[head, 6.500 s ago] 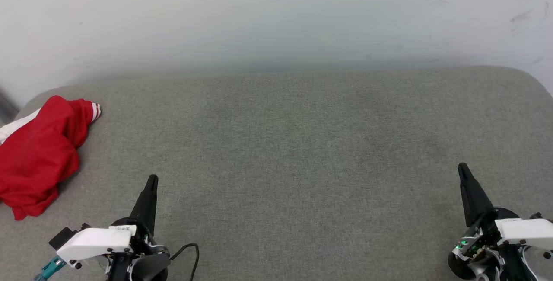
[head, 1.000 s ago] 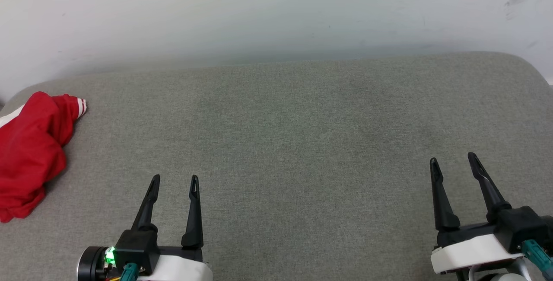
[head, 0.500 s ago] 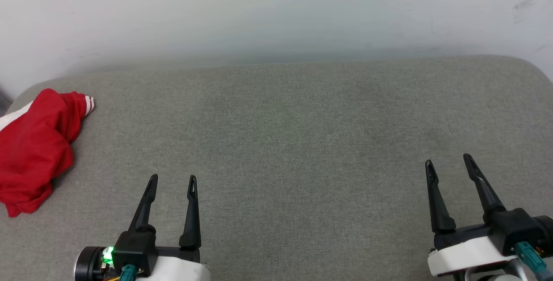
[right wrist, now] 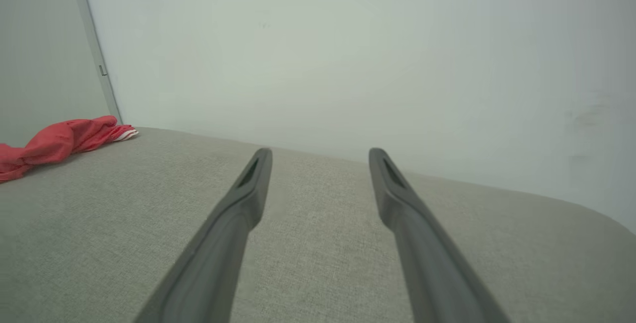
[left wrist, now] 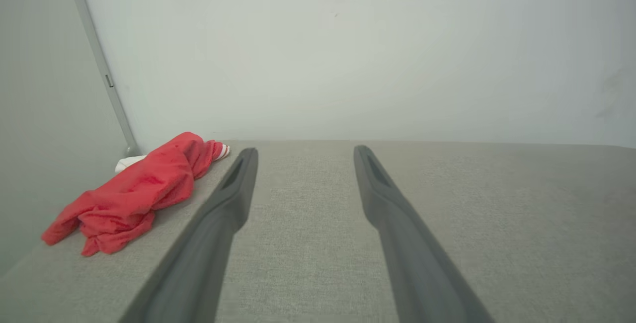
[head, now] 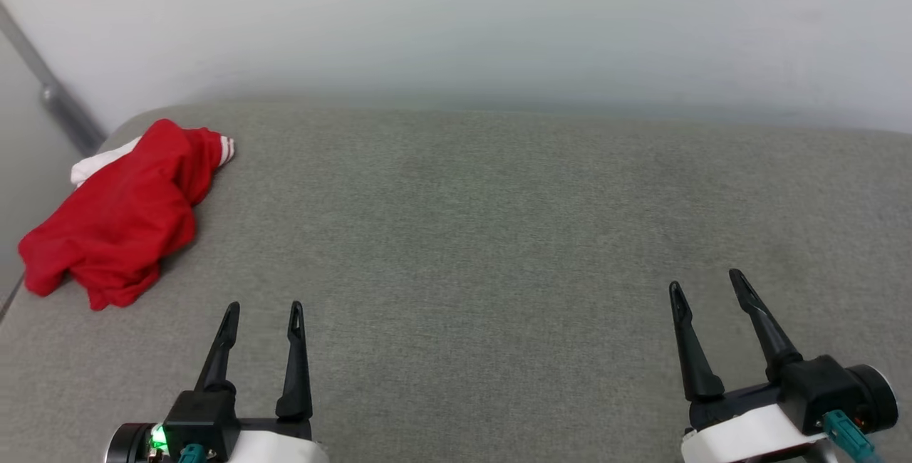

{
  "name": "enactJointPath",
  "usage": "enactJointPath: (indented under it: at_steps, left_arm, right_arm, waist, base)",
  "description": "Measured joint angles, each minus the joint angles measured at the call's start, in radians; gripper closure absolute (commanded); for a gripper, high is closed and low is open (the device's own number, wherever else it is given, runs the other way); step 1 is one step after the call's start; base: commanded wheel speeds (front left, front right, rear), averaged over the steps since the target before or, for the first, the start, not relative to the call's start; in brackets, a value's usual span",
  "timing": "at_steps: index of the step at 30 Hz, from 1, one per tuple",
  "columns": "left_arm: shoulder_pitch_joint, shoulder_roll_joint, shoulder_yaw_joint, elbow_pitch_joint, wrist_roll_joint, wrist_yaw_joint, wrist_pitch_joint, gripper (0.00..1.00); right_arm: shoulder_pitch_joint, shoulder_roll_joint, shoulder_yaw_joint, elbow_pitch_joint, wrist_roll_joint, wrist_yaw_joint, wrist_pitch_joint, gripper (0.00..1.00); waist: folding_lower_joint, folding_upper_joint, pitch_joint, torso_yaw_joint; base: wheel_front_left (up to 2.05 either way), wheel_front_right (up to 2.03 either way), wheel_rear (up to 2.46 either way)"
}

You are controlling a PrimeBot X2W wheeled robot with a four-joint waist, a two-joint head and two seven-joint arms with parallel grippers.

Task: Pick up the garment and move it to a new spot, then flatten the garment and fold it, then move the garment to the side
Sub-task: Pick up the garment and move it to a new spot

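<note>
The garment (head: 125, 217) is a crumpled red heap with a white sleeve and striped trim, lying at the far left corner of the grey cushioned surface (head: 484, 235). It also appears left of my fingers in the left wrist view as the garment (left wrist: 134, 194), and far left in the right wrist view as the garment (right wrist: 59, 141). My left gripper (head: 262, 310) hovers open at the lower left, to the right of and nearer than the heap, holding nothing. My right gripper (head: 705, 285) stands open at the lower right, far from the cloth.
A pale wall (head: 456, 21) runs behind the surface. A grey vertical rail (head: 50, 92) stands at the left corner by the garment. The surface's left edge (head: 14, 292) drops off just beside the heap.
The head camera has turned left, so the garment sits further into view and the rail shows. Both grippers have opened, turned and risen a little.
</note>
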Motion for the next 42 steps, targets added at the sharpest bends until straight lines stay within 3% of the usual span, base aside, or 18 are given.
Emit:
enactJointPath:
  at_steps: [24,31,42]
  left_arm:
    - [0.040,0.000,0.052,-0.038,0.033,-0.020,0.000,0.00]
    - [0.044,0.000,0.049,-0.038,0.035,-0.017,0.000,0.00]
    - [0.054,0.000,0.052,-0.049,0.046,-0.017,0.000,0.00]
  right_arm:
    - [0.020,0.000,0.082,0.014,0.026,0.000,0.000,0.00]
    - [0.021,0.000,0.089,0.018,0.030,0.000,0.000,0.00]
    - [0.021,0.000,0.092,0.019,0.040,0.000,0.000,0.00]
  waist:
    - [0.0000,0.0000,-0.022,0.278]
    - [0.0000,0.0000,-0.026,0.318]
    - [0.0000,0.0000,-0.033,0.326]
  base:
    - [0.00,0.00,0.00]
    - [0.00,0.00,0.00]
    - [0.00,0.00,0.00]
